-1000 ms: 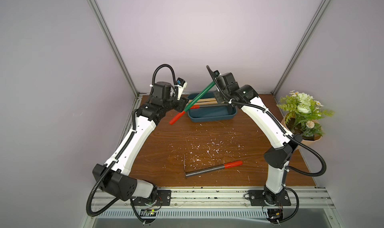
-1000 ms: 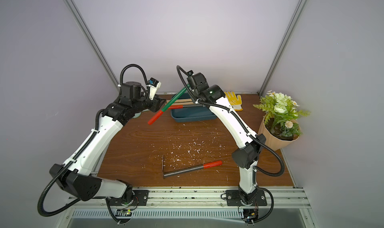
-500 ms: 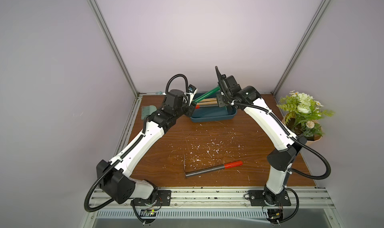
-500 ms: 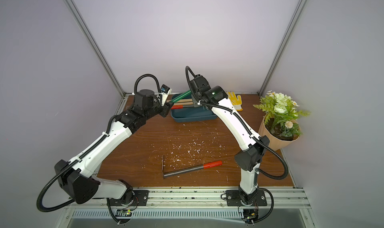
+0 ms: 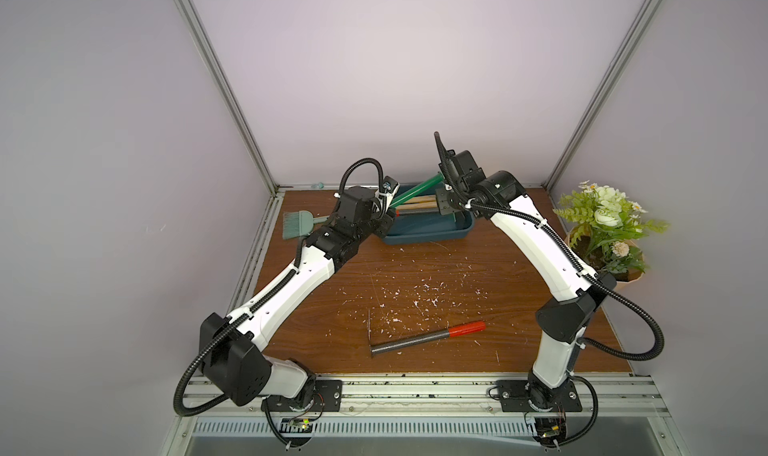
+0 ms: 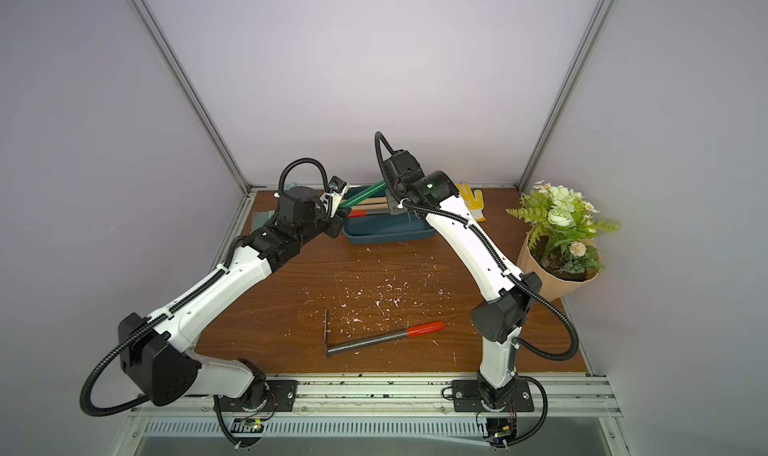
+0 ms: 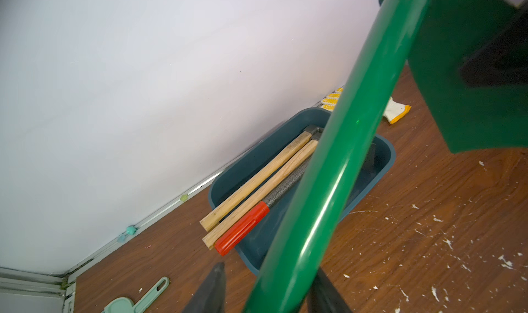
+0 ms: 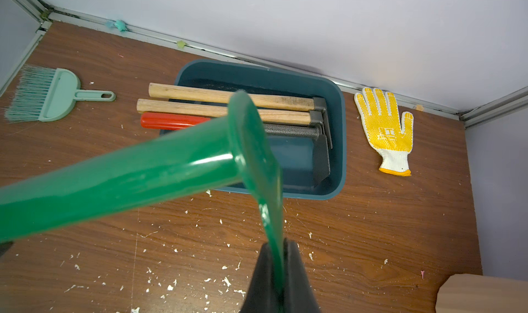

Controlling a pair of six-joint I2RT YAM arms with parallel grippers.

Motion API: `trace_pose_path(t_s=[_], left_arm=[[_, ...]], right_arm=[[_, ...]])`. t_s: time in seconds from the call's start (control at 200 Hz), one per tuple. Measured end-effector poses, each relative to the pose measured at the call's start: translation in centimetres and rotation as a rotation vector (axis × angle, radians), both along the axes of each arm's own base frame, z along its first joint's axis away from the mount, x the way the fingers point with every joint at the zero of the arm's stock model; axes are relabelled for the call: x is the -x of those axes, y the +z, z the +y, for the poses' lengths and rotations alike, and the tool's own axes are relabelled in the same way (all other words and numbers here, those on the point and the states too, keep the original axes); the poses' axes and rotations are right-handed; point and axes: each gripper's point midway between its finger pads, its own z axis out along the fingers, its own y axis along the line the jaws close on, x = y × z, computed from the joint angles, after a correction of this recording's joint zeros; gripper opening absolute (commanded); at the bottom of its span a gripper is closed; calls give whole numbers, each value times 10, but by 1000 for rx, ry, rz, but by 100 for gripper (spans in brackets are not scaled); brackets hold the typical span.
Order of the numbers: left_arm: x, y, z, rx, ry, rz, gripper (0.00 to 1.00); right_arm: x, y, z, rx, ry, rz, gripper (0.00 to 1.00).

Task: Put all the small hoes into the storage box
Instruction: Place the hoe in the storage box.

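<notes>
The small hoe (image 5: 415, 190) has a glossy green handle and a flat green blade (image 8: 257, 143). It hangs tilted over the left end of the dark teal storage box (image 5: 428, 235) at the back of the table. My right gripper (image 8: 278, 246) is shut on the blade's thin edge. My left gripper (image 7: 268, 268) is part open around the handle lower down, and one fingertip (image 7: 218, 271) shows a small gap beside it. In the box lie two wooden-handled tools (image 8: 223, 97) and a black one with a red grip (image 8: 171, 120), their handles sticking out over its left end.
A black-shafted tool with a red grip (image 5: 419, 339) lies near the table's front. A mint hand brush (image 5: 297, 223) sits at the back left. Right of the box are a yellow-dotted glove (image 6: 469, 198) and a potted plant (image 5: 602, 225). White flecks litter the wood.
The right arm carried the hoe slightly down and to the right, over the box. The left arm stretched out toward the box, the handle now lies flatter, and its red end is hidden.
</notes>
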Motion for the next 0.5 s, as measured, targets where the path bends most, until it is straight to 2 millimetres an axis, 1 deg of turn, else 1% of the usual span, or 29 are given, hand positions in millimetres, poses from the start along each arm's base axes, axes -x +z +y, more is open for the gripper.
trace_pose_path(t_s=[0.205, 0.305, 0.38, 0.445, 0.5], left_arm=[[1, -2, 0, -21, 22, -40, 46], [3, -2, 4, -49, 61, -69, 48], [3, -2, 7, -75, 92, -91, 51], [2, -4, 13, -100, 124, -104, 57], [2, -7, 20, -128, 154, -111, 60]], right_arm=[[0, -2, -2, -8, 9, 16, 0], [0, -3, -1, -18, 14, 24, 0], [-1, -3, -2, -25, 10, 25, 0], [-1, -4, -4, -33, 3, 28, 0], [-1, -5, -8, -37, -4, 30, 0]])
